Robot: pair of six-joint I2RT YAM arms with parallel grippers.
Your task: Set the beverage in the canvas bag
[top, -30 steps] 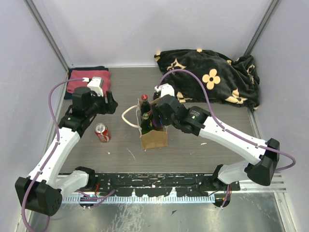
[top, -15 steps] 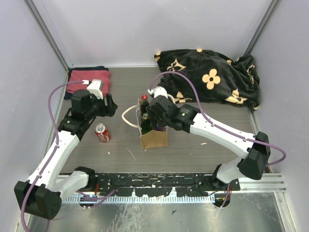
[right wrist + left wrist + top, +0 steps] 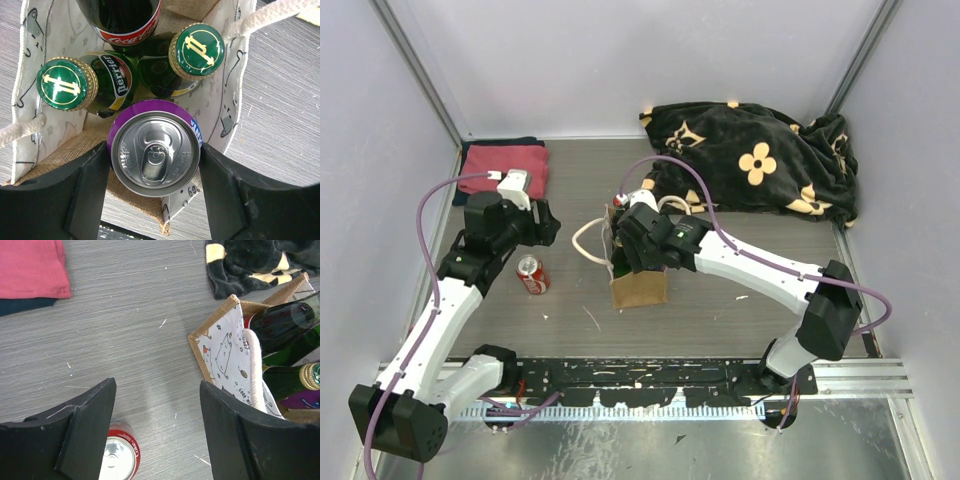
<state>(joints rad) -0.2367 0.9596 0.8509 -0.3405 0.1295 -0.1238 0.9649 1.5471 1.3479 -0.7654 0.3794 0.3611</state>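
The bag [image 3: 638,285] stands upright near the middle of the worktop [image 3: 570,180], somewhat closer to its near edge. The right gripper [image 3: 155,186] is closed on a purple can [image 3: 155,154], with one finger pressed to each side of it. The can is held upright at the bag's mouth, against the near wall; how deep it sits cannot be told. Beyond the can, inside the bag, two green bottles [image 3: 66,83] with green caps and a cola bottle [image 3: 122,20] are packed close together. The left gripper [image 3: 157,430] is held spread and empty above the worktop, left of the bag and apart from it. A red can [image 3: 119,457] stands upright just beneath it. A red cloth [image 3: 505,165] is laid at the far left corner, and a black flowered blanket [image 3: 760,160] at the far right corner.
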